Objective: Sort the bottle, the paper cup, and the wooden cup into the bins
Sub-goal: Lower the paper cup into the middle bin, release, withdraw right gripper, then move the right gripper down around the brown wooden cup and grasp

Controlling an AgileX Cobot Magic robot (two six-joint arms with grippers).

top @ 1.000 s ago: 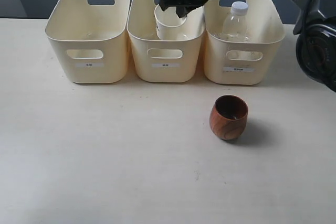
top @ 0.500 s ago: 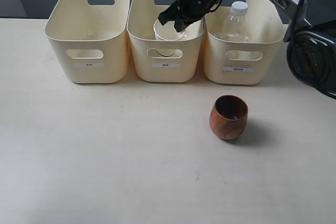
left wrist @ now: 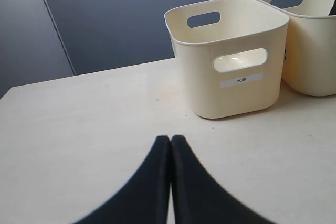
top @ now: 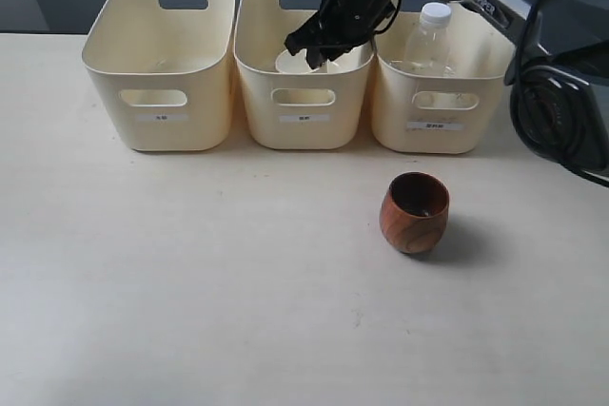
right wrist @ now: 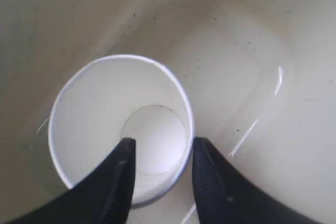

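The right tool (top: 319, 49) reaches down into the middle one of the bins (top: 303, 106), its fingers opening around the near wall of the paper cup (right wrist: 121, 129), one finger inside the rim and one outside; a rim pinch keeps the cup upright so it can be set down mouth up. In the wrist view the cup sits low against the bin's floor, so I judge the release is the step in hand. The bottle (top: 428, 40) stands upright in the bin to the right of the middle one, already sorted. The wooden cup (top: 415, 213) stands on the surface (top: 190, 282) in front of the bottle's bin, well apart from it, not yet sorted. The bin (left wrist: 228, 61) left of the middle one holds nothing visible, probably meant for it. The left tool (left wrist: 171, 145) hovers over the surface near that bin, fingers pressed together and holding nothing.
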